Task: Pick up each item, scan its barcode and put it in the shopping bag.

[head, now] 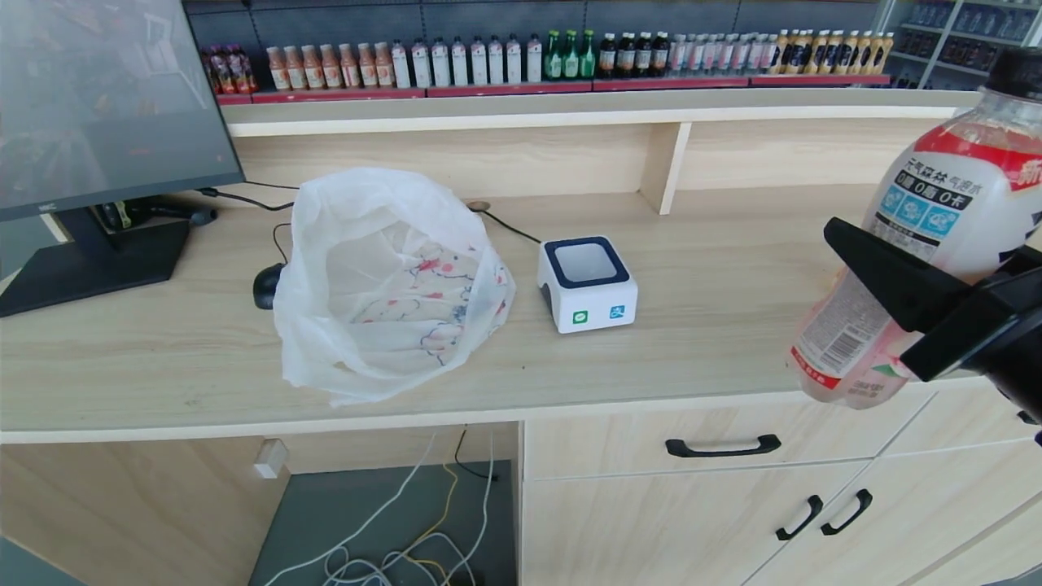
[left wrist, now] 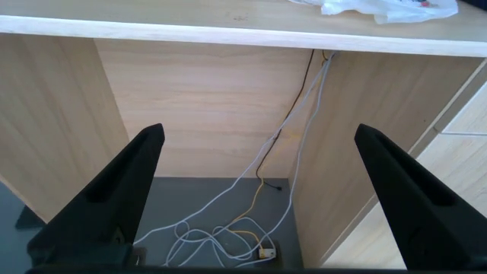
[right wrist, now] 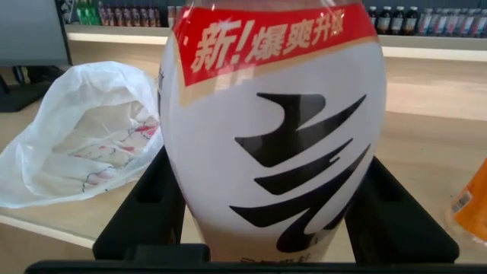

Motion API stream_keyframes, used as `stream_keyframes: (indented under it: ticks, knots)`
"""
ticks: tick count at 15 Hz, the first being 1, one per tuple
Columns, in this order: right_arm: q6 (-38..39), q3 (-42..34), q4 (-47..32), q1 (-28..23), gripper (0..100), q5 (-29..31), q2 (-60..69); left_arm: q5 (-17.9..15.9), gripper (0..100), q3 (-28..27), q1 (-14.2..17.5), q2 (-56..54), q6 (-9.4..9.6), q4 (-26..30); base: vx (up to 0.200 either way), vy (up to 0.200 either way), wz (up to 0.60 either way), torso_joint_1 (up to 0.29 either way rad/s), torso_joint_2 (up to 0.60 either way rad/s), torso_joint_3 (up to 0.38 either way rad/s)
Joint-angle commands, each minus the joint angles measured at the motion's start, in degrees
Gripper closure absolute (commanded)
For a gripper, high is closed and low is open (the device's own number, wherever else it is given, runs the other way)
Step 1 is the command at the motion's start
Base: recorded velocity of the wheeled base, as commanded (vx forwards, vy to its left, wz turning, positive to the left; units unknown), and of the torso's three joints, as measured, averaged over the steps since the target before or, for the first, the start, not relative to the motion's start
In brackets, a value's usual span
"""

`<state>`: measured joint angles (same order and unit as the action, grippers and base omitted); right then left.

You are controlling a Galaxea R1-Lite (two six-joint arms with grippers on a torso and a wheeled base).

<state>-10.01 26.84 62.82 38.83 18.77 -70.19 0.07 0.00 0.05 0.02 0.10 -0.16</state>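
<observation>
**Item in hand:** drink bottle (head: 936,203), pale body, red-and-white label, dark cap. It is held in the air off the robot's right end of the table (head: 716,268), tilted with the cap up and away. It is well apart from the scanner (head: 587,283). The barcode panel sits low on the label, turned towards the robot.

**Right gripper** (right wrist: 270,221): clamped across the bottle's middle, one finger on each side.

**Left gripper** (left wrist: 259,133): spread wide and holding nothing, hanging below the table edge before the open bay with loose cables (left wrist: 251,228).

**Scanner:** white box with a dark-framed window facing up, standing mid-table just beside the shopping bag (head: 383,285).

**Shopping bag:** thin white plastic, slumped on the table, its mouth open towards the robot.

**Step in hand (judged):** presenting the barcode.

- Carry the bottle over the scanner window.
- Roll the wrist so the barcode faces down at the glass, square to it and close above it. Keep the finger off the code.
- Hold it there briefly.
- Then move across to the bag mouth and lower the bottle well inside before letting go, since the soft rim may fold shut.
</observation>
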Motion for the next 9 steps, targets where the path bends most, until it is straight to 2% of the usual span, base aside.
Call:
stream_keyframes:
  ticks: [1, 5, 9]
  knots:
    - [0.0, 0.0, 0.0, 0.0, 100, 0.0, -0.3, 0.0, 0, 0.0, 0.0, 0.0, -0.01, 0.0, 0.0, 0.2, 0.0, -0.002, 0.01, -0.002]
    - [-0.1, -0.7, 0.0, -0.1, 100, 0.0, -0.3, 0.0, 0, 0.0, 0.0, 0.0, 0.08, 0.0, 0.0, 0.0, 0.0, 0.0, 0.0, 0.0]
    - [-3.8, -0.8, 0.0, -0.1, 100, -0.3, -0.6, 0.0, 0, 0.0, 0.0, 0.0, 0.17, 0.0, 0.0, 0.0, 0.0, 0.0, 0.0, 0.0]
